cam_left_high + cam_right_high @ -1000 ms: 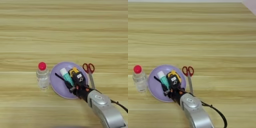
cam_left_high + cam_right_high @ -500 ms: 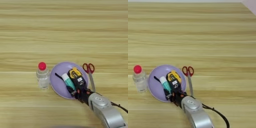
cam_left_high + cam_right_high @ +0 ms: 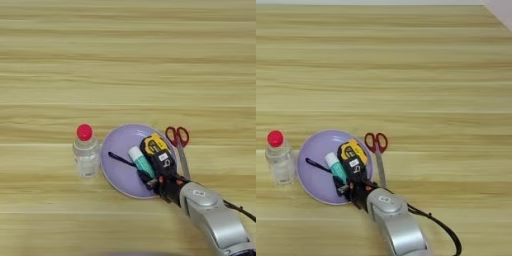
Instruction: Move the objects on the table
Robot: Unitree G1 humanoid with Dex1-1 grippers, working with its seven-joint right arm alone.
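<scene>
The claw (image 3: 150, 176) is sitting over the near right part of the lavender plate (image 3: 116, 172), its black fingers closing around the lower end of the glue stick (image 3: 140, 161); compared with 1 second ago it is lying nearer the plate's front rim. The glue stick is lying tilted on the plate. A yellow-and-black tape measure (image 3: 157, 152) is resting just beside it. The scissors (image 3: 179, 145) are lying on the worktop (image 3: 130, 65) touching the plate's right edge, unchanged. The bottle (image 3: 86, 151) is standing left of the plate.
</scene>
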